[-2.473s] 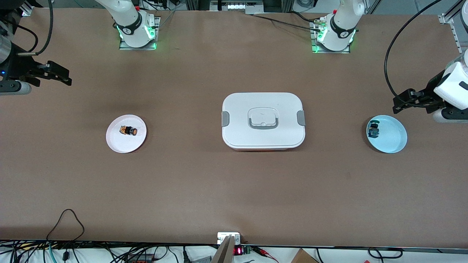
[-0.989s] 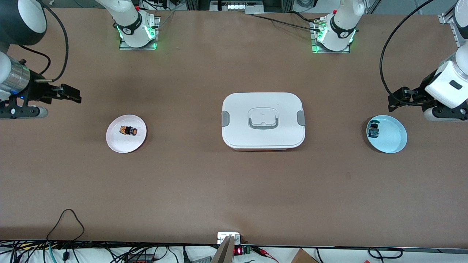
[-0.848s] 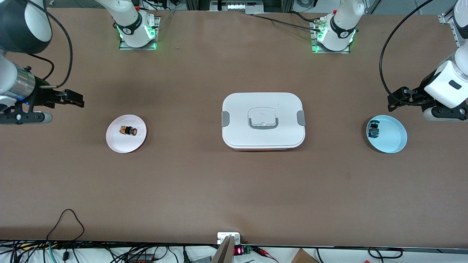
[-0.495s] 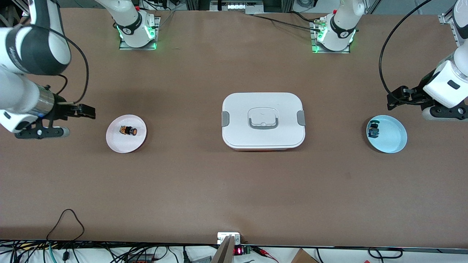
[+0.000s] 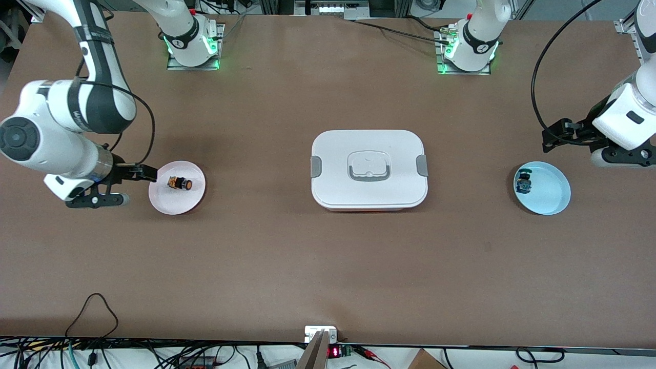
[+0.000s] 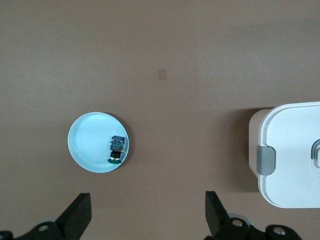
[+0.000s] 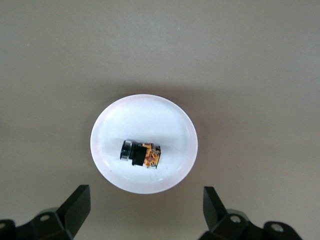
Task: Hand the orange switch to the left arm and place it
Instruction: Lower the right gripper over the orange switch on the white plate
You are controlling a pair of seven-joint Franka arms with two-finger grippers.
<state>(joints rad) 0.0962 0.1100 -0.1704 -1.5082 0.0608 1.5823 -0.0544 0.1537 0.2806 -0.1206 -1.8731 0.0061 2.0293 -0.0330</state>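
Right hand: fingers spread wide, empty, over the pink plate's rim at the right arm's end of the desk.
Left hand: fingers apart, empty, waiting over the desk by the blue plate.
Desk: brown surface.
Box: white, lidded, mid-desk.
Blue plate: holds blue-and-green switch.
Pink plate: carries the orange switch.
Orange switch: lying on its side.
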